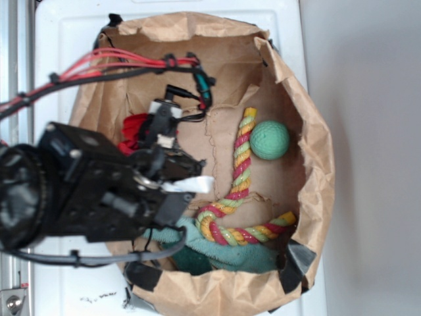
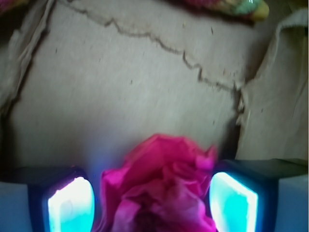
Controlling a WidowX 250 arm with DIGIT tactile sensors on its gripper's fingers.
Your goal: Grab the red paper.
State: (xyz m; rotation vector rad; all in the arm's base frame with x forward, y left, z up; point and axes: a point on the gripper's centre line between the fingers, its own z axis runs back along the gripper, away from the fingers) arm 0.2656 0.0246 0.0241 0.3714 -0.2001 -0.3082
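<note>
The red paper (image 2: pixel 161 186) is a crumpled wad lying on the brown paper floor of the bag. In the wrist view it sits between my two glowing pads, the left one (image 2: pixel 71 205) and the right one (image 2: pixel 233 202). It touches the right pad, and a thin gap shows at the left pad. My gripper (image 2: pixel 152 205) is open around it. From the exterior view only a bit of the red paper (image 1: pixel 133 128) shows at the bag's left side, mostly hidden by my gripper (image 1: pixel 150 135) and arm.
A brown paper bag (image 1: pixel 317 151) with raised crumpled walls holds everything. Inside lie a green ball (image 1: pixel 270 139), a red-yellow-green twisted rope (image 1: pixel 239 176) and a teal cloth (image 1: pixel 227 255). Red and black cables (image 1: pixel 112 62) cross the bag's left rim.
</note>
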